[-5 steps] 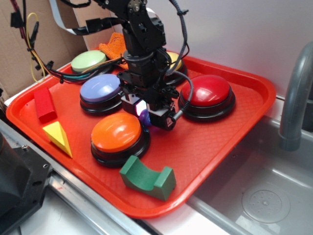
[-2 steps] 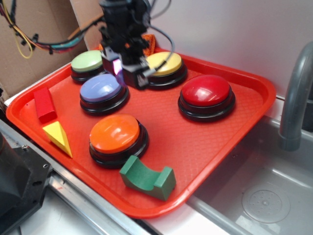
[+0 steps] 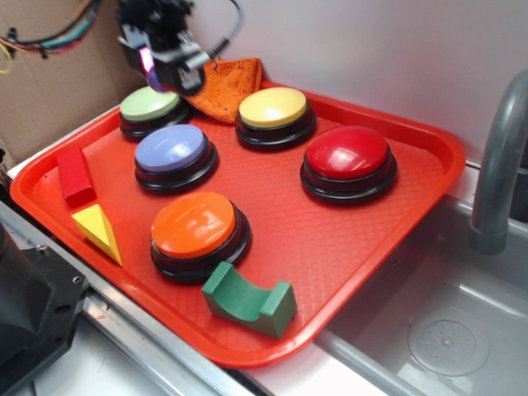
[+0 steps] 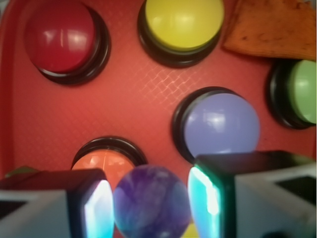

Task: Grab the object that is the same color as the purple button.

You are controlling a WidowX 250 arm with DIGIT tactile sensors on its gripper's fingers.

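Note:
My gripper (image 3: 157, 70) is raised high at the back left, above the green button (image 3: 149, 106). It is shut on the small dark purple ball (image 4: 152, 202), which sits squeezed between the two lit pads (image 4: 97, 210) in the wrist view. In the exterior view the ball shows as a small purple glow (image 3: 149, 62) between the fingers. The purple button (image 3: 172, 149), pale lavender on a black base, stands on the red tray (image 3: 346, 239) left of centre, and shows in the wrist view (image 4: 221, 124) below the gripper.
On the tray stand yellow (image 3: 273, 108), red (image 3: 347, 153) and orange (image 3: 196, 223) buttons, a red block (image 3: 75, 176), a yellow wedge (image 3: 98, 231) and a green arch block (image 3: 248, 299). An orange cloth (image 3: 225, 81) lies at the back. A sink (image 3: 450, 330) and faucet (image 3: 500, 157) are at right.
My gripper has lifted from the tray's middle, between the orange and red buttons, and moved up and to the back left with the purple ball held in it.

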